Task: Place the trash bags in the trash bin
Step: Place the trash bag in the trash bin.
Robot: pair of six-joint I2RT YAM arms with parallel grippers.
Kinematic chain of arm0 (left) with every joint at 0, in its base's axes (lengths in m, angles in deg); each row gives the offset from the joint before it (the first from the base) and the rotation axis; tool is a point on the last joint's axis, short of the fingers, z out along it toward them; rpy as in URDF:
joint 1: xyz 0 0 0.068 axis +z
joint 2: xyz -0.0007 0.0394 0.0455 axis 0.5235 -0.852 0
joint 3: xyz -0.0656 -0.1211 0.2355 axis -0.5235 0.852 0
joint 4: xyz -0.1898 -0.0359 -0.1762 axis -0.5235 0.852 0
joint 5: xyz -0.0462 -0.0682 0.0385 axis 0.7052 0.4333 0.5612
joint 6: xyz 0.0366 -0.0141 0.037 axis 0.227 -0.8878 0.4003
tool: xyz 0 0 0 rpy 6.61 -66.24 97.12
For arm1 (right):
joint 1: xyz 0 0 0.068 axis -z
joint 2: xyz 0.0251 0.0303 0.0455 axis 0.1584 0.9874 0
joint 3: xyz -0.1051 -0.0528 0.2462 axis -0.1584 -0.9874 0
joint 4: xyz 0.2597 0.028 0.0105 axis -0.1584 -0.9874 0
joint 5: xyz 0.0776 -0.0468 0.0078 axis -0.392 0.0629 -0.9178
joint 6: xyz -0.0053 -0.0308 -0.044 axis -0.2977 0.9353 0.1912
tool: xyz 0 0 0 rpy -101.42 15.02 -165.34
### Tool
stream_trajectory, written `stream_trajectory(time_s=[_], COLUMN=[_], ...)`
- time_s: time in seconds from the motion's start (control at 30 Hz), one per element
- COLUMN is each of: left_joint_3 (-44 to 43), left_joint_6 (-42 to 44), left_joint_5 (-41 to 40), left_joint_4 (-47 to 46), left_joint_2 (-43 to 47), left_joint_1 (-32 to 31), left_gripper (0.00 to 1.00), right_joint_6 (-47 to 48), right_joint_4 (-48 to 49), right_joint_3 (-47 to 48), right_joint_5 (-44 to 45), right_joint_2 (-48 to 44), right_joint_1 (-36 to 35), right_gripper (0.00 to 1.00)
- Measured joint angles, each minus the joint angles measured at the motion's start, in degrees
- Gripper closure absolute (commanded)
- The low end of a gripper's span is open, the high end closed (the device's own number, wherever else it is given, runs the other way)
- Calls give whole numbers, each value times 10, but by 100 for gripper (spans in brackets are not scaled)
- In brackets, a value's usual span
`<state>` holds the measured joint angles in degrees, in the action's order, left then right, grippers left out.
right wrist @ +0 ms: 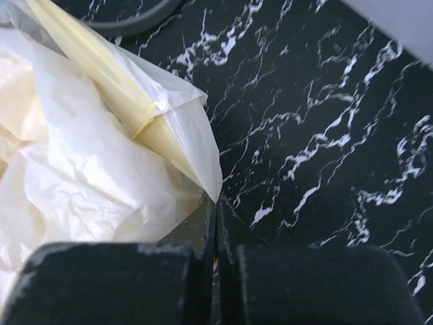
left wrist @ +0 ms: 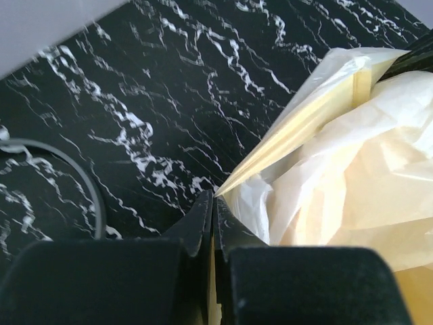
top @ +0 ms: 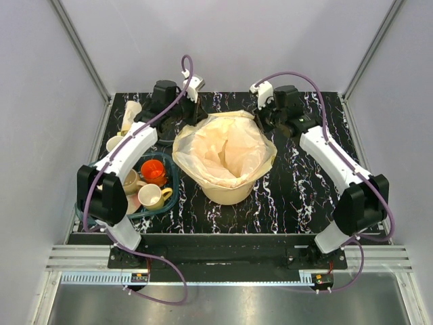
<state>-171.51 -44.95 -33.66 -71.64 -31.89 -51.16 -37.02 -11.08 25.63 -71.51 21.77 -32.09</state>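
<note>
We see the trash bin (top: 227,195) standing near the middle of the black marbled bench (top: 304,186) in the overhead view. Its cream wall shows only below the film. The trash bag (top: 226,145) is spread open over the bin's mouth. Its pale yellowish sheet is wider than the rim, sinks into the opening at the centre, and hangs over the sides in crinkled flaps.

The left hand (top: 194,116) sits just above and to the left of the bin in that frame, at the bag's upper left edge. From the left wrist camera, this hand (left wrist: 214,200) has its two dark fingers pressed together. A thin strip of yellowish film runs down the seam between them, so it is clamped on the bag (left wrist: 352,183). From there the bag fans out to the right of the frame in a taut fold.

The right hand (top: 262,118) mirrors it at the bag's upper right edge. In its own wrist view, this hand (right wrist: 217,203) also has its fingers together. A pointed corner of the bag (right wrist: 88,169) comes down right to the fingertips and lies against the left one. We cannot tell whether that corner is actually caught between them.

At centre left of the overhead frame a teal tray (top: 174,181) sits just beside the bin, holding an orange cup (top: 154,170) and a cream mug (top: 151,197).
</note>
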Motion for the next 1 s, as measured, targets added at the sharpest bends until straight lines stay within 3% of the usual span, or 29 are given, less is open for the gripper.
stream_trajectory(time_s=[0.33,0.47,0.57,0.77,1.0], left_joint_3=[6,11,38,74,173], left_joint_6=[-98,-142,-183,-216,-220], left_joint_5=[27,62,80,83,144], left_joint_4=[44,49,47,91,154], left_joint_2=[-51,-50,-26,101,280], left_joint_1=[24,44,101,205,205], left_gripper=[97,68,58,57,64], right_joint_6=[-49,-58,-60,-60,-63], right_joint_4=[-44,-70,-94,-134,-161], right_joint_3=[-30,-53,-62,-71,-102], right_joint_5=[-81,-94,-94,-95,-108], right_joint_2=[14,13,6,-42,-114], right_joint_1=[19,28,41,54,55], right_gripper=[100,100,100,98,96])
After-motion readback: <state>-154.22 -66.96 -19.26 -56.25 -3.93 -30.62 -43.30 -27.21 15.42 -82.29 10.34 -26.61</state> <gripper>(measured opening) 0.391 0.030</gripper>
